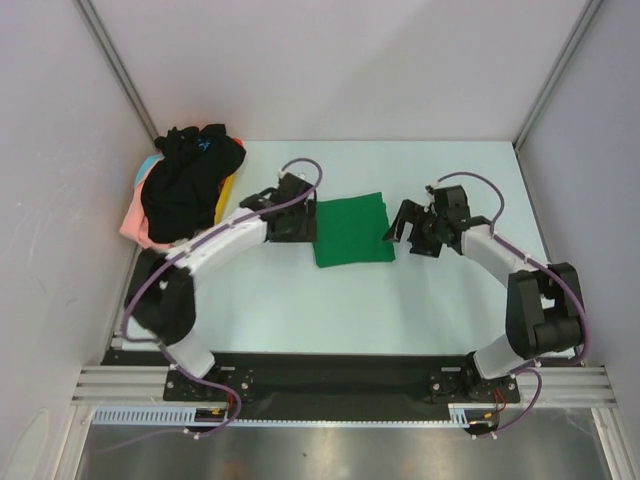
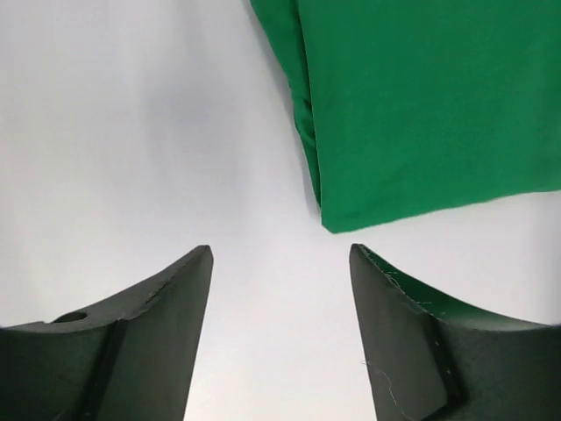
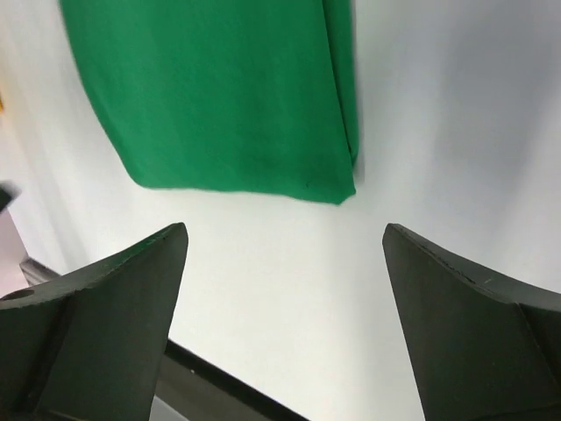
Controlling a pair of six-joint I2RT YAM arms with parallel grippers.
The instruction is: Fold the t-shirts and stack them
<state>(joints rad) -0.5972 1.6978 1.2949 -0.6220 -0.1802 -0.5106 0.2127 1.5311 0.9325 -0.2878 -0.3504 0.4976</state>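
Left wrist shows green t-shirt (image 2: 421, 105) beyond parted fingers (image 2: 166, 303).

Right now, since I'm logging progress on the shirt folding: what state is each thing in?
green t-shirt: folded, lying flat between the two grippers.
black t-shirt: unfolded, crumpled on top of the other shirts.
other shirts: heaped, mostly covered, only coloured edges show.
left gripper: open, empty, near the green t-shirt's left edge.
right gripper: open, empty, near its right edge.
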